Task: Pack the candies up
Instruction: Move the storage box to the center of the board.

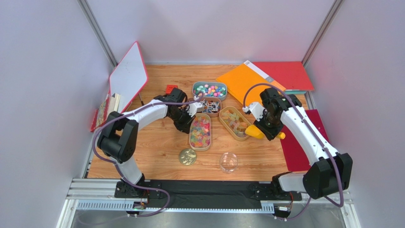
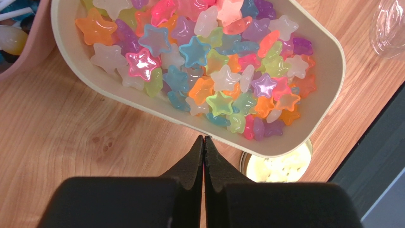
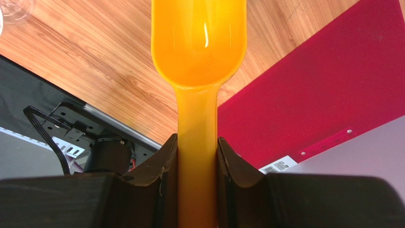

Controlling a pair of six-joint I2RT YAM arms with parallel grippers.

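The left fingers [image 2: 194, 164] are pressed together with nothing between them, tips low over the bare worktop [image 2: 71, 142] just beside the near rim of an oblong tray [image 2: 328, 78]. That tray is heaped with star-shaped candies [image 2: 223, 78] in pink, blue, orange, green and purple. A round gold lid [image 2: 280, 167] peeks out from under the tray's rim, and a clear jar [image 2: 390, 23] stands farther off. The right fingers [image 3: 164, 164] are pinching the handle of a yellow scoop [image 3: 199, 42], whose bowl looks empty and hangs over the wood next to a red mat [image 3: 313, 90]. From above, the scoop sits just off the near end of a second oblong tray [image 1: 222, 114] holding yellow-orange gummies [image 1: 235, 122]. Behind these, a tin of pink, green and blue sweets [image 1: 209, 89] and an oblong tray of white-sticked lollipops stand side by side. All the candies are in their own containers.
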